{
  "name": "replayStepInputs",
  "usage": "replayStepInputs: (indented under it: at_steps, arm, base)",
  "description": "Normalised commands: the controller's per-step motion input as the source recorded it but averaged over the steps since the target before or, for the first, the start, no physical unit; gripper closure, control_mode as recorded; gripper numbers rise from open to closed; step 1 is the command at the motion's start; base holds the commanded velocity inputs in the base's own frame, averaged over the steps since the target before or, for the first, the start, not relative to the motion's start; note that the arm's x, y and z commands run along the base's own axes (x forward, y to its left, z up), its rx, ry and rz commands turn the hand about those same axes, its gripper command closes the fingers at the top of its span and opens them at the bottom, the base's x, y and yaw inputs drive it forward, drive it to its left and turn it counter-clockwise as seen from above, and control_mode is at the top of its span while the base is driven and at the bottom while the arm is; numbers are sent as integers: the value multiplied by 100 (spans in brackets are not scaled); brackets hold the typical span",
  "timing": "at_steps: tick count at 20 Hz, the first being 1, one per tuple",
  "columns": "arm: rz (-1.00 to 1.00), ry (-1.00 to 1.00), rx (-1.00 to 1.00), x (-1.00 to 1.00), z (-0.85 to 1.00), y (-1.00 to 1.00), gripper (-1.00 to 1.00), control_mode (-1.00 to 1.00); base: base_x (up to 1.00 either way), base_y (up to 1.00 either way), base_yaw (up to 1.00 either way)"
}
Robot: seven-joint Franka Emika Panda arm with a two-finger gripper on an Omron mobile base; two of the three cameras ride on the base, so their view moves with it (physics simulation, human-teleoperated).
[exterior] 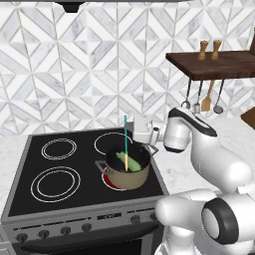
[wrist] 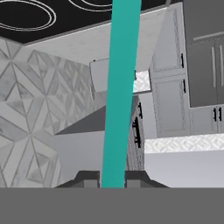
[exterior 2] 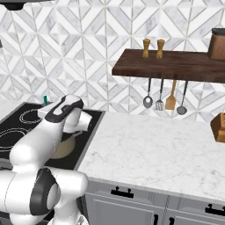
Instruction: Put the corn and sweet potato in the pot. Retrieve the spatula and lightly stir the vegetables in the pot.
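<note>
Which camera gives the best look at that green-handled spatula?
The left base view: the whole spatula stands upright, blade down in the pot beside the corn. The hand view shows just its teal handle up close between the tool's fingertips; the right base view shows merely its handle tip.

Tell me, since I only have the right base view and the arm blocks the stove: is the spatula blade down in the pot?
Observer: Yes. In the left base view the spatula stands nearly upright, its tan blade inside the pot.
Operator: Is the claw on it?
Observer: Hand view shows the teal handle between both fingertips, claw shut on it.
Operator: Corn in yet?
Observer: Yes, the corn lies inside, beside the blade.
</note>
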Motion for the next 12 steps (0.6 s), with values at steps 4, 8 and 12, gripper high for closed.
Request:
replayStepInputs:
  at_steps: [4,8,12]
  arm:
    - [0,0,0,0,0,18,100,-100]
    - [0,0,0,0,0,26,100,-100]
    - [0,2,0,0,-12,14,100,-100]
  base:
    - [0,0,0]
    - [0,0,0]
    - [0,0,0]
